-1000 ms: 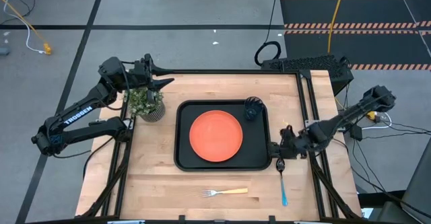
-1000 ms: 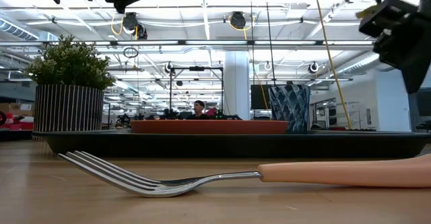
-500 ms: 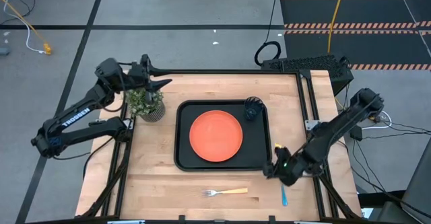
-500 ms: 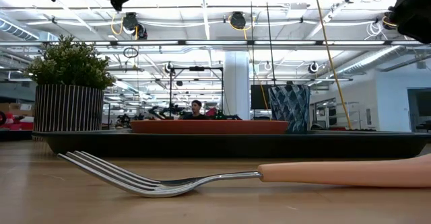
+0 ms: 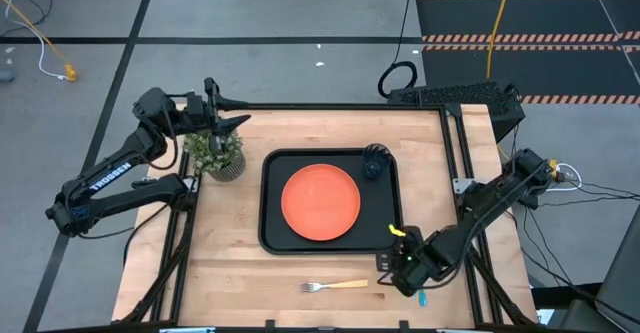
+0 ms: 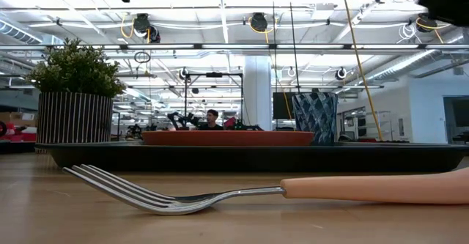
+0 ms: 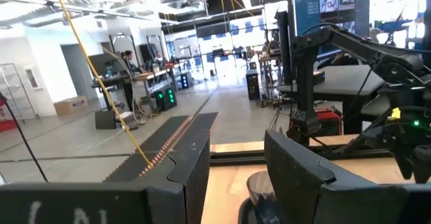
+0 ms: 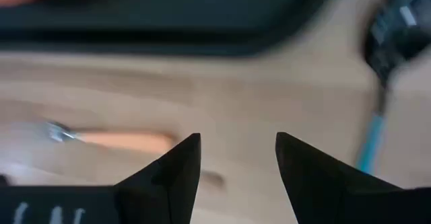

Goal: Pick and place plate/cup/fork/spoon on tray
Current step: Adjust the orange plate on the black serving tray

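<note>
- Centrally on the worktop lay the black tray, flat, its long sides running left to right.
- Inside it sat the orange plate, filling the middle and left of the tray, with nothing resting on it.
- Also inside, in the far right corner, stood the dark cup, upright and just beside the plate's rim; the low view showed it standing taller than the plate.
- Outside the tray, on bare wood near the front edge, lay the fork, tines to the left and tan handle to the right, clear of the tray's rim.
- Farther right on the wood lay the spoon, also outside the tray; from above only the tip of its blue handle showed beneath the right arm.
- Just beyond the tray's far left corner stood a striped pot holding a bushy green plant.
- Over the front right of the worktop hung the right hand, released and empty, between the fork's handle and the spoon.
- Above the pot waited the left hand, likewise released and holding nothing.
</note>
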